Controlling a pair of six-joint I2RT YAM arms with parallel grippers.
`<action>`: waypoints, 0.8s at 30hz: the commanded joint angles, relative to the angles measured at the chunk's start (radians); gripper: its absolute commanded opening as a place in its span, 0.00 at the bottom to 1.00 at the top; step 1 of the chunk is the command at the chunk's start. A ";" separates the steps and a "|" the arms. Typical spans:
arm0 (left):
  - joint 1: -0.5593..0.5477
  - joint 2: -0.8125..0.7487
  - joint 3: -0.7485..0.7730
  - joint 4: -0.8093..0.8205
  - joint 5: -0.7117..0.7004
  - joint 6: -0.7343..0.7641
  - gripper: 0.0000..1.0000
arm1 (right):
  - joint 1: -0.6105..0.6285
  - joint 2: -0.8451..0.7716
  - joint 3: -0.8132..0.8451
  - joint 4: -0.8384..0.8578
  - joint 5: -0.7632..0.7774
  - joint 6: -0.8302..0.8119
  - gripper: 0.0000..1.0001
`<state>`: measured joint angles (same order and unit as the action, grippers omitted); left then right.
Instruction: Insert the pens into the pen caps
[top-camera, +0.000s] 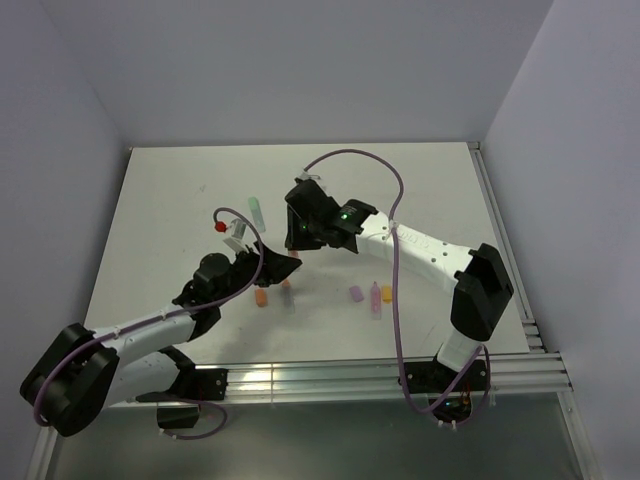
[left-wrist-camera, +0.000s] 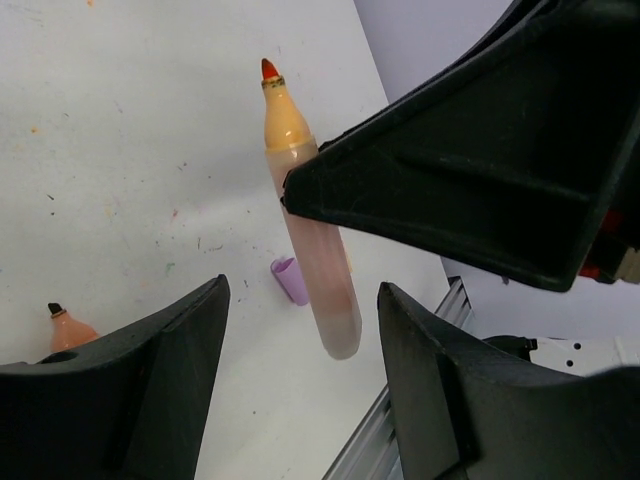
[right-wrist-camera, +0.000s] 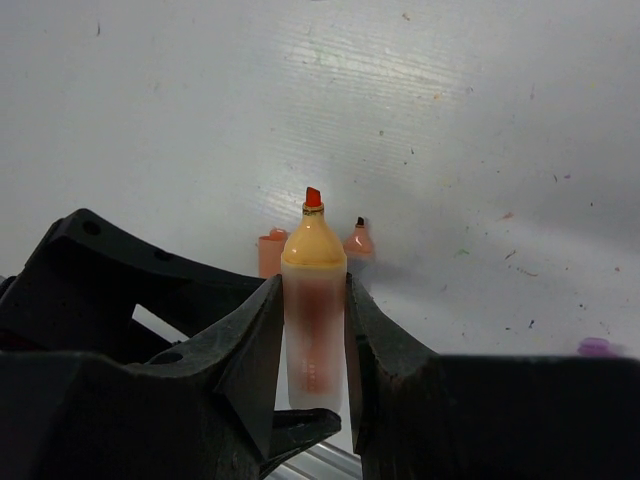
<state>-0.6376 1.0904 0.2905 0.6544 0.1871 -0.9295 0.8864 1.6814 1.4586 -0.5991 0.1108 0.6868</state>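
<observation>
My right gripper (right-wrist-camera: 314, 288) is shut on an orange pen (right-wrist-camera: 314, 250), held above the table with its red tip pointing away from the wrist. In the left wrist view that pen (left-wrist-camera: 305, 230) hangs with its pale back end between my left gripper's (left-wrist-camera: 302, 335) open fingers, touching neither. On the table below lie an orange cap (right-wrist-camera: 270, 252) and a second orange pen (right-wrist-camera: 359, 240). A purple cap (left-wrist-camera: 291, 280) lies further off. In the top view both grippers meet mid-table, right (top-camera: 298, 240) and left (top-camera: 250, 263). A green pen (top-camera: 256, 210) lies behind them.
In the top view a purple cap (top-camera: 355, 294), a pink pen (top-camera: 376, 297) and a yellow cap (top-camera: 386, 293) lie in a row at the front right. An orange cap (top-camera: 261, 298) lies near the left gripper. A metal rail (top-camera: 380, 365) borders the near edge.
</observation>
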 joint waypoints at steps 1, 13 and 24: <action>-0.005 0.029 0.052 0.086 0.028 -0.008 0.66 | 0.017 -0.061 0.003 0.027 -0.003 0.011 0.00; -0.007 0.058 0.047 0.129 0.035 -0.032 0.59 | 0.034 -0.052 -0.010 0.050 -0.022 0.017 0.00; -0.008 0.059 0.044 0.137 0.064 -0.043 0.37 | 0.040 -0.058 -0.040 0.074 -0.034 0.017 0.00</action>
<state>-0.6395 1.1500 0.3035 0.7315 0.2237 -0.9661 0.9142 1.6722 1.4288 -0.5671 0.0826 0.6952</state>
